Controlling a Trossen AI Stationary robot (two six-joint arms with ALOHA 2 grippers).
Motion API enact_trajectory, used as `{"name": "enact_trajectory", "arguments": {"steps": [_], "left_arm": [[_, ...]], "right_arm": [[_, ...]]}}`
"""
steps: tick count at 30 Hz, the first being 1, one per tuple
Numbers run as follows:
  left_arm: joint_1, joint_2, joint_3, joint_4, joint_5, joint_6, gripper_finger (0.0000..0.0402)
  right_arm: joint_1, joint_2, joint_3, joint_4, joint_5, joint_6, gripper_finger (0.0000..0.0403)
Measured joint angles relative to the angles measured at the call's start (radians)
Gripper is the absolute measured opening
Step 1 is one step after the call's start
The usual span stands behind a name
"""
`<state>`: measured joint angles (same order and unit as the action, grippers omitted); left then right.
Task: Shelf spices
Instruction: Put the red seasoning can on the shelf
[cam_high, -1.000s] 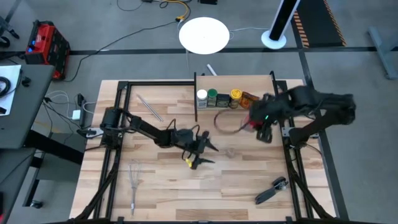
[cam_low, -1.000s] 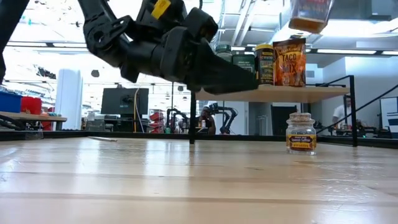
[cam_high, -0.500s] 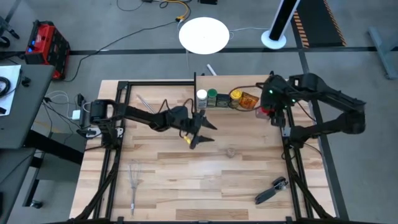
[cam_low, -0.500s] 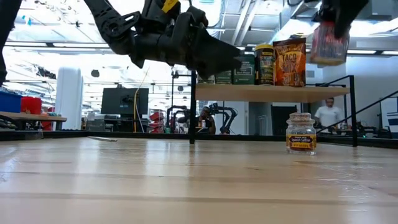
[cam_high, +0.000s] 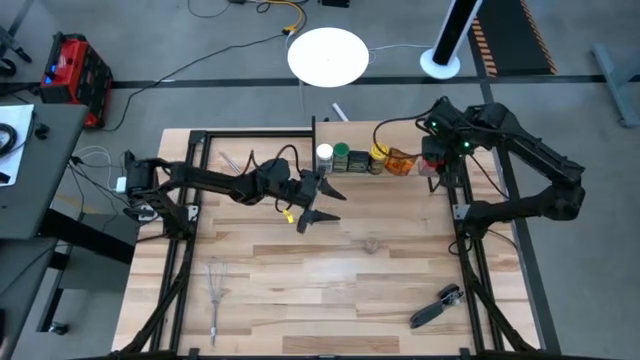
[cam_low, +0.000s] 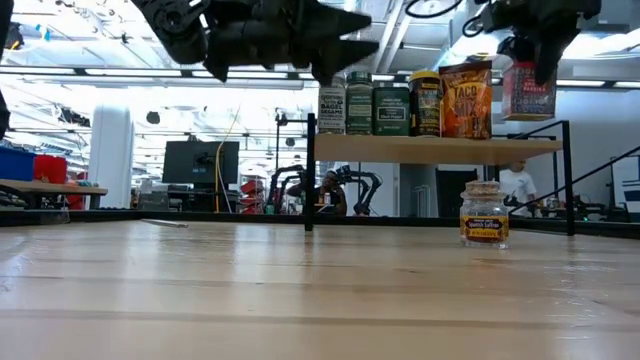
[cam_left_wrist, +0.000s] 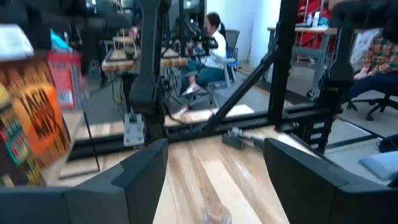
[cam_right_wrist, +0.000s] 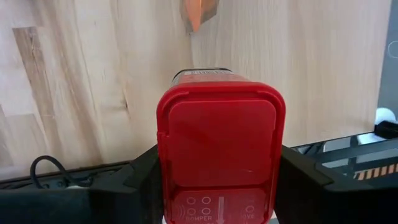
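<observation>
While the table holds only one loose jar: the rest stands on the shelf.
Whisk: lies near the front left of the table.
Black-handled tool: lies at the front right.
Glass jar: stands upright on the table, in front of the shelf.
Left gripper: hangs above the table beside the shelf's left end, fingers spread, holding nothing.
Shelf row: white-capped jar, green-capped jar, dark square tin, yellow-capped jar, orange taco mix packet.
Right gripper: over the shelf's right end, fingers clasped on the red-capped tin, just right of the packet.
</observation>
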<state>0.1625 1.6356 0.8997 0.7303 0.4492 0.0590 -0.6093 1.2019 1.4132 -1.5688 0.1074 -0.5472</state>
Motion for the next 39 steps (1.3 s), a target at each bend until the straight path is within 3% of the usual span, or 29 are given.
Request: {"name": "enact_trajectory", "arguments": {"steps": [13,25,39], "left_arm": [[0.013,-0.191,0.001,-0.199,-0.022,0.107,0.0256],[0.081,-0.345,0.001,-0.381,-0.048,0.138,0.0256],[0.113,-0.376,0.001,-0.421,-0.047,0.143,0.0256]], "right_arm": [[-0.023,0.148,0.0,0.002,-0.024,0.019,0.0221],[-0.095,0.16,0.0,-0.002,-0.062,0.013,0.0221],[-0.092,0.161,0.0,0.055,-0.02,-0.011,0.0232]]}}
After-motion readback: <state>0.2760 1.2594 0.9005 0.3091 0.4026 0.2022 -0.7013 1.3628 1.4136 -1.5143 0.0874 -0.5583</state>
